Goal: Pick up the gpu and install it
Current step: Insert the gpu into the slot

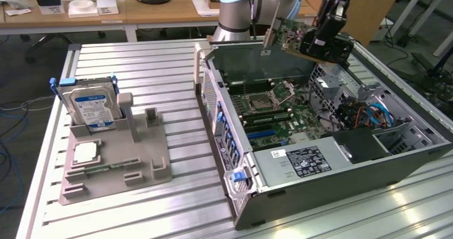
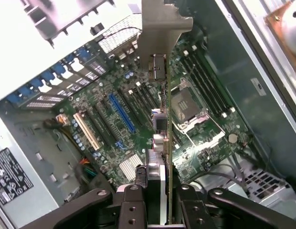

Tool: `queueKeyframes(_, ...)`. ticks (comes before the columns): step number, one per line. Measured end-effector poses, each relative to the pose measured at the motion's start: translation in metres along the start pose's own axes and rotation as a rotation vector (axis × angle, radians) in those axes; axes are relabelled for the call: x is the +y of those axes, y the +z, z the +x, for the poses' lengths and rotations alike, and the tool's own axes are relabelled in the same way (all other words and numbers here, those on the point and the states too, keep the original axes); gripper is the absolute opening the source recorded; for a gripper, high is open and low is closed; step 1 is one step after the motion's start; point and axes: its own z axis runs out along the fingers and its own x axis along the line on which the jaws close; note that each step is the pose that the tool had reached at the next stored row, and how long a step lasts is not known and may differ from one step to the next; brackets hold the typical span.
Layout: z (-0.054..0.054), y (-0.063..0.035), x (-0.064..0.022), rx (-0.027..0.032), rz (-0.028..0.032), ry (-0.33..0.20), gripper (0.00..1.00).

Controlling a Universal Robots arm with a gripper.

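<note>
Clamped on the gpu (image 1: 290, 33), the gripper (image 1: 315, 44) held it edge-down above the open computer case (image 1: 283, 196), clear of the motherboard (image 1: 272, 112), and doing this well probably meant keeping the card upright and parallel with its slot

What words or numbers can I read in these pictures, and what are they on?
No text can be read.
Hard drive label: blue and white, print too small.
Power supply sticker: black and white, print blurred.
Small cards on the far desk: too small.
</note>
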Motion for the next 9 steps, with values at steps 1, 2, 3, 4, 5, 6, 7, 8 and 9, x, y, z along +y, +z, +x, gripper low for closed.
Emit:
queueKeyframes(1, 0.0, 0.0, 0.0, 0.0006, 0.0001, -0.015, 0.28)
queueKeyframes(2, 0.0, 0.0, 0.0, 0.0014, 0.0002, -0.03, 0.28)
queueKeyframes(3, 0.0, 0.0, 0.0, 0.0021, 0.0003, -0.047, 0.28)
queueKeyframes(4, 0.0, 0.0, 0.0, 0.0027, 0.0004, -0.062, 0.28)
queueKeyframes(5, 0.0, 0.0, 0.0, 0.0034, 0.0005, -0.078, 0.28)
queueKeyframes(6, 0.0, 0.0001, 0.0, 0.0041, 0.0006, -0.095, 0.28)
queueKeyframes(7, 0.0, 0.0001, 0.0, 0.0048, 0.0008, -0.111, 0.28)
queueKeyframes(8, 0.0, 0.0, 0.0, 0.0057, 0.0009, -0.128, 0.28)
queueKeyframes(9, 0.0, 0.0, 0.0, 0.0064, 0.001, -0.144, 0.28)
